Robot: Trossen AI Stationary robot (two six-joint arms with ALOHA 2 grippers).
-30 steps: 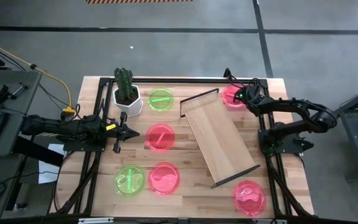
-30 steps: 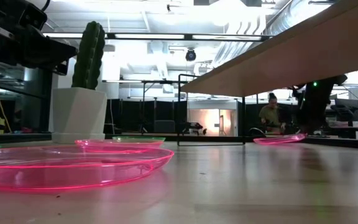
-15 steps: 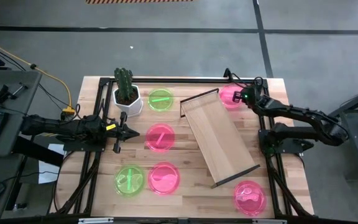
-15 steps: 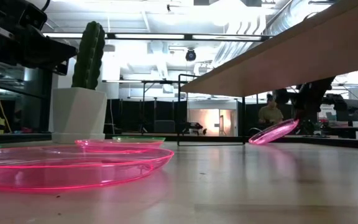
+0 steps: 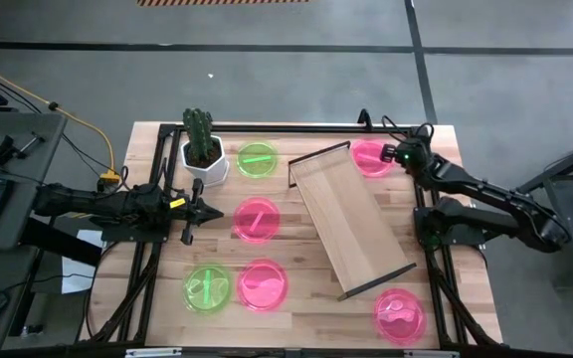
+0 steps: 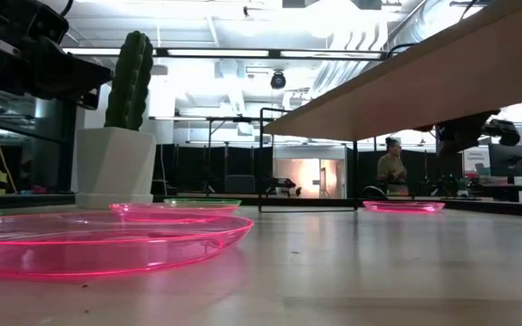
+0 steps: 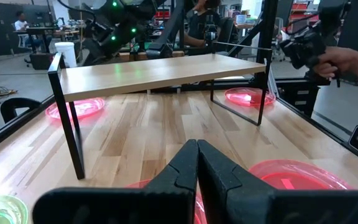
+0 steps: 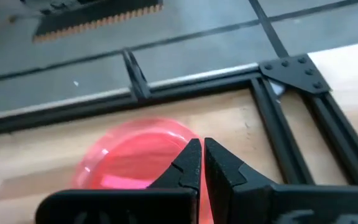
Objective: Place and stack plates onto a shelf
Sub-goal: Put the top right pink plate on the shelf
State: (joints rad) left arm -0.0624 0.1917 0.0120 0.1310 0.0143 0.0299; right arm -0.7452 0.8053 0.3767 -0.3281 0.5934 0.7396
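A pink plate [image 5: 370,155] lies flat on the worktop [image 5: 296,308] at its far right corner, beside the shelf [image 5: 350,221]. The right end effector [image 5: 397,155] hovers at that plate's edge, fingers together, holding nothing. The left end effector [image 5: 195,212], fingers also together, waits near another pink plate [image 5: 257,218].
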